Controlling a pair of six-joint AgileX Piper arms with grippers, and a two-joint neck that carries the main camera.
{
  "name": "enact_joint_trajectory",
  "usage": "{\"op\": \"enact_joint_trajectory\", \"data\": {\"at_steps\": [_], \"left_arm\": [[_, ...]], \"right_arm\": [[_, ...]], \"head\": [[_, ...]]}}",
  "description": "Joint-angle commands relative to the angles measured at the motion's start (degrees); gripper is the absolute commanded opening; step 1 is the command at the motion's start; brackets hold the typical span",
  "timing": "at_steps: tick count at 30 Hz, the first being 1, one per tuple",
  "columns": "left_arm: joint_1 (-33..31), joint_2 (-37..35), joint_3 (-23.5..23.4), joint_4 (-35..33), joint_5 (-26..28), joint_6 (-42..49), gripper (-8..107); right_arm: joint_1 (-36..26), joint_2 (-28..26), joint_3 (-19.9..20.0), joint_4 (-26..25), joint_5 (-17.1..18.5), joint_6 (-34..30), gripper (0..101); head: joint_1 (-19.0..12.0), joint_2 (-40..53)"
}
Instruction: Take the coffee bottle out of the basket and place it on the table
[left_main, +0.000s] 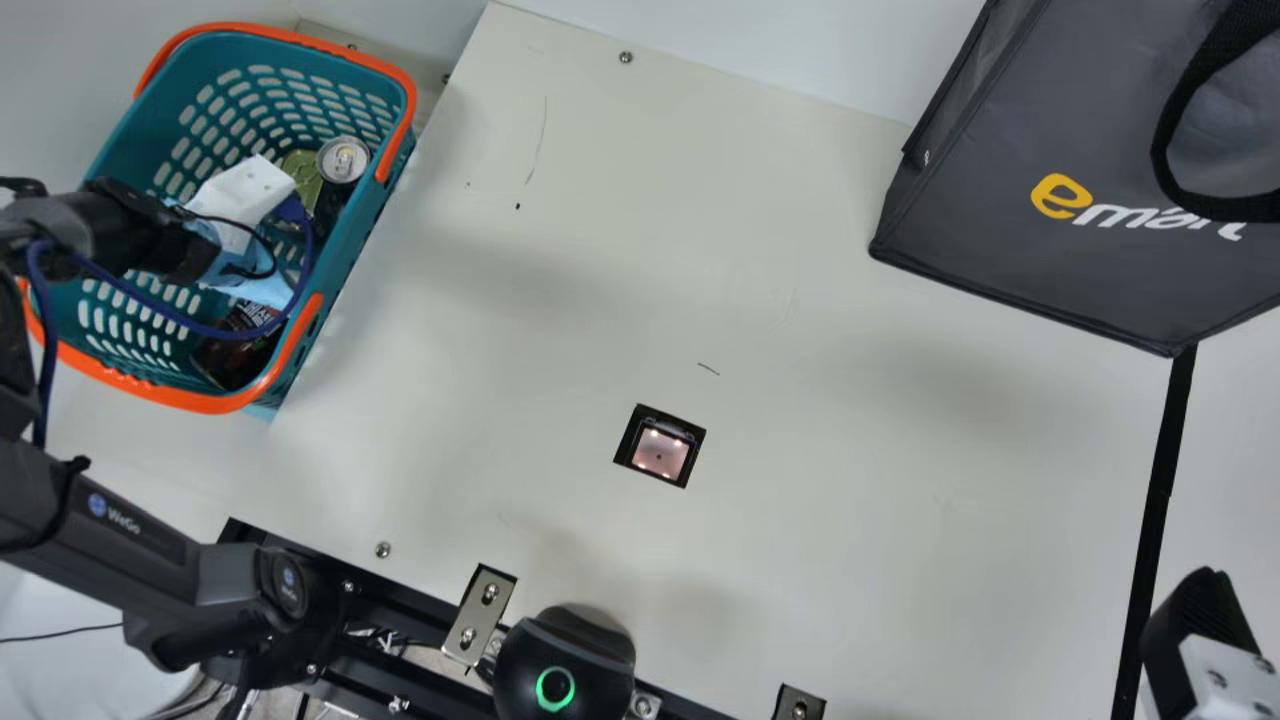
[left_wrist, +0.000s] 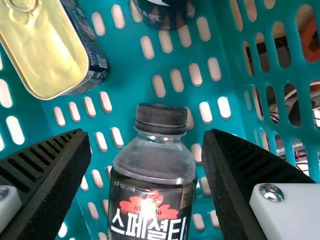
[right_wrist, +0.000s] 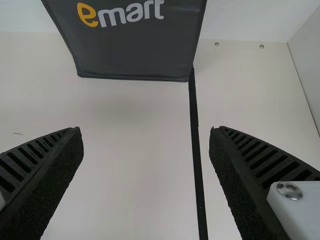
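Gripper (left_wrist: 146, 135) on my left arm: two fingers spread, one to each side of the coffee bottle (left_wrist: 152, 175), not clamped on it. Bottle is inside the basket (left_main: 350, 252), main view puts it toward the near end. In the left wrist view it sits in the gap, label facing my camera, long axis running roughly along the gap rather than across it, so closing should pinch the sides. Cap end points toward the tin (left_wrist: 45, 45) and the can (left_wrist: 162, 12). Lying or leaning, can't tell; finger contact not clear either. Left arm is clearly the nearer one. Step, I'd say: line up on the body, go a bit deeper if needed, close, lift.

Around it: tin and can are past the cap, apart from the bottle, probably no bother. Basket wall and orange rim (left_main: 303, 335) stand between bottle and table (left_main: 750, 300), so I need to lift well over before swinging across. Blue cable (left_main: 297, 300) loops over the basket from my left arm, could snag on the rim. Smooth round body may slip if pinched near the shoulder.

Right gripper (right_wrist: 145, 131): fingers apart, over the table's other side, holding nothing. Dark bag (left_main: 1080, 200) is at the far right, well off the route.
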Motion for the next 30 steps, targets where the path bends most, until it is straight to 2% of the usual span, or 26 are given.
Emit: {"op": "enact_joint_trajectory", "data": {"at_steps": [1, 30], "left_arm": [[-0.09, 0.37, 0.15, -0.36, -0.33, 0.24, 90], [-1.00, 8.08, -1.93, -9.23, -5.42, 7.30, 90]], "right_arm": [[0.00, 0.00, 0.00, 0.00, 0.00, 0.00, 91], [0.00, 0.00, 0.00, 0.00, 0.00, 0.00, 91]], "head": [[-1.48, 0.14], [-1.48, 0.14]]}}
